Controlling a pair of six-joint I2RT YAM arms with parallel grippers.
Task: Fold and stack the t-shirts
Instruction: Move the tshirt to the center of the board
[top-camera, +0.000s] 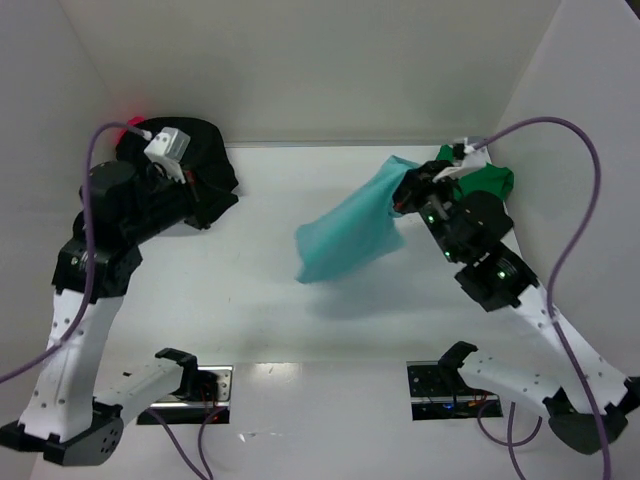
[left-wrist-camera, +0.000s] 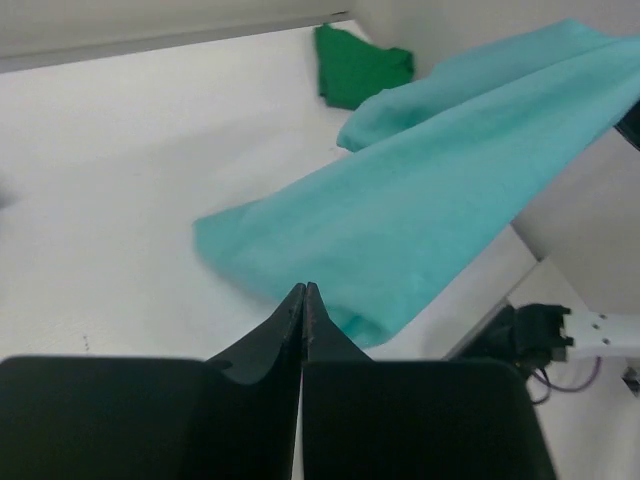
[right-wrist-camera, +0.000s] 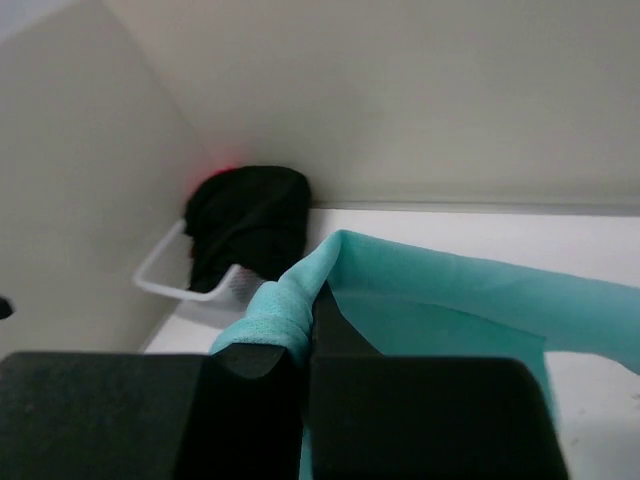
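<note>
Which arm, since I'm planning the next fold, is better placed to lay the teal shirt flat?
Right arm: jaws shut on the bunched edge of the light teal shirt, holding it above the table. Left arm: jaws shut empty, far off by the black shirt.

Teal t-shirt (top-camera: 345, 235): soft matt cloth, fine nap; left fingers (left-wrist-camera: 280, 340): matt black plastic; table (top-camera: 200, 290): smooth white, faint sheen

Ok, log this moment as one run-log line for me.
right gripper: shut on light teal t-shirt, held up, hanging | left gripper: shut, empty | black t-shirt: far-left corner | dark green t-shirt: far-right corner
</note>
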